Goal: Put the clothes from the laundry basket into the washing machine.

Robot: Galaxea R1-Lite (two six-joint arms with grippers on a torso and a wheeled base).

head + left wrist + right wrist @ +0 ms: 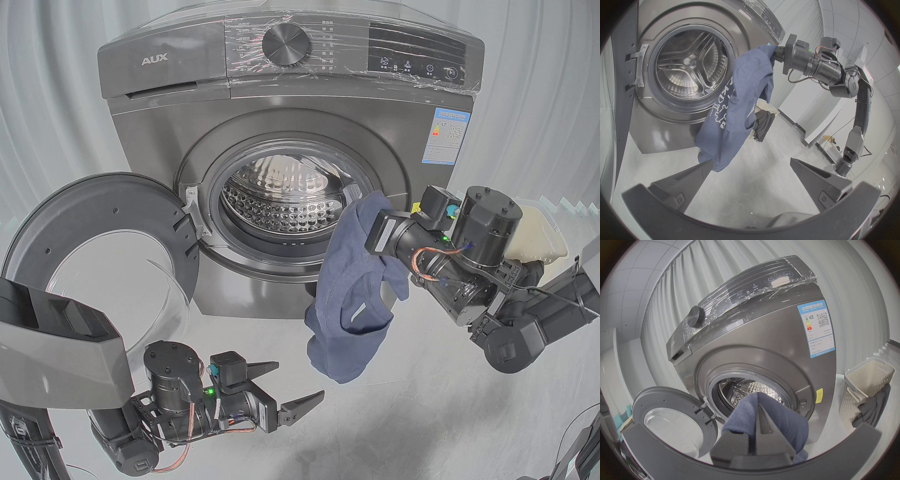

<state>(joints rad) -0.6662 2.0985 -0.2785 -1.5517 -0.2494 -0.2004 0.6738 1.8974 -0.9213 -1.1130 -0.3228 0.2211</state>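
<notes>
A grey front-loading washing machine [287, 106] stands ahead with its round door [94, 250] swung open to the left and the steel drum [281, 187] bare. My right gripper [369, 215] is shut on a blue garment [350, 294], which hangs down in front of the drum's right rim; the garment [737, 103] shows white print in the left wrist view. In the right wrist view the fingers [762, 427] pinch the blue garment [784, 421]. My left gripper [290, 387] is open, low near the floor, left of the hanging cloth. A cream laundry basket [868, 380] holds a dark garment [875, 405].
The open door juts out on the left, close to my left arm. The basket [537, 240] sits right of the machine, behind my right arm. Pale floor [406, 406] lies open before the machine. Curtains line the wall behind.
</notes>
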